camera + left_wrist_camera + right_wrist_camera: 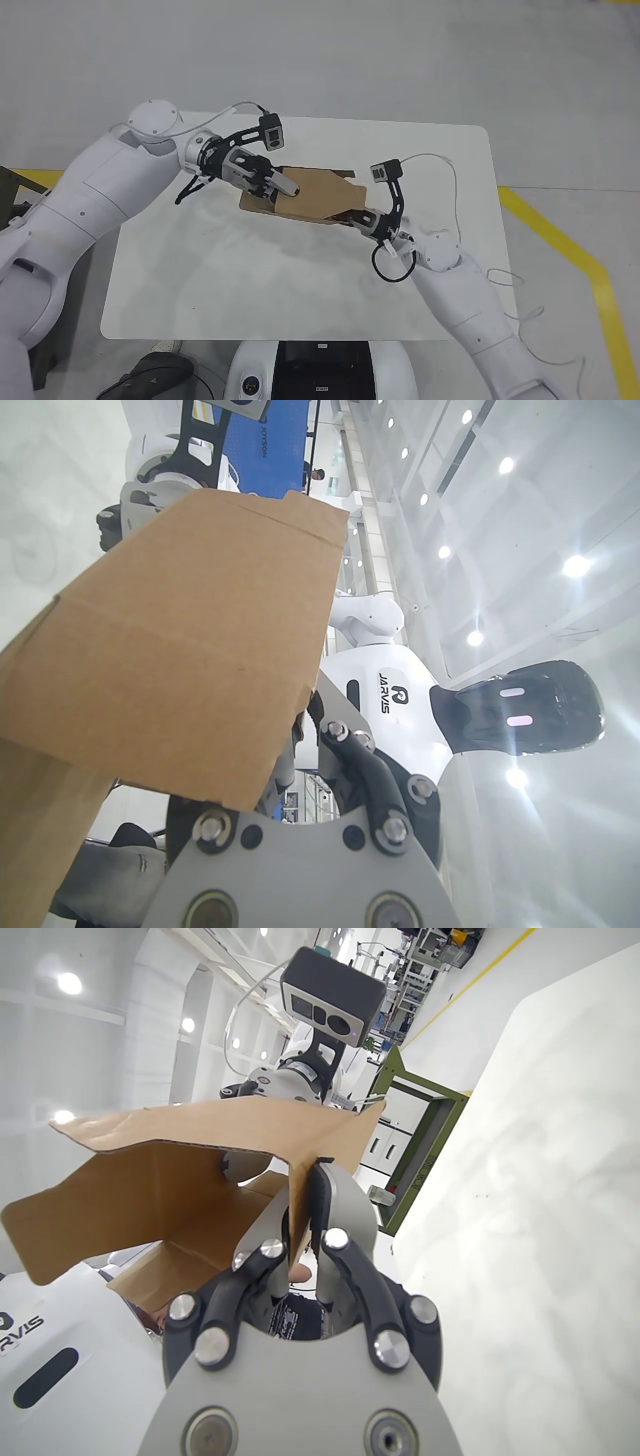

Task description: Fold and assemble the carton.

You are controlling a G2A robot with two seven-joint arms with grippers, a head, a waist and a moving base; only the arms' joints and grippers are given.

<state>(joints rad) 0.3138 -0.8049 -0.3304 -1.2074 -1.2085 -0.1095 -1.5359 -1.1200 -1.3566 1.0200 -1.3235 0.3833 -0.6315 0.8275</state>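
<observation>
A brown cardboard carton (315, 195), partly unfolded with loose flaps, is held above the white table (250, 280) between both arms. My left gripper (278, 186) grips its left end; in the left wrist view the carton (175, 640) covers one finger, and the other finger (332, 712) presses against its edge. My right gripper (366, 220) holds the right end. In the right wrist view its two fingers pinch a thin panel of the carton (165, 1188), with the gripper (301, 1200) shut on that wall and the open inside facing the camera.
The table's rounded far corner (480, 135) lies beyond the right arm, with bare tabletop (525, 1178) beside the carton. A green-framed cabinet (425, 1128) stands off the table's edge. Yellow floor tape (560, 240) runs to the right.
</observation>
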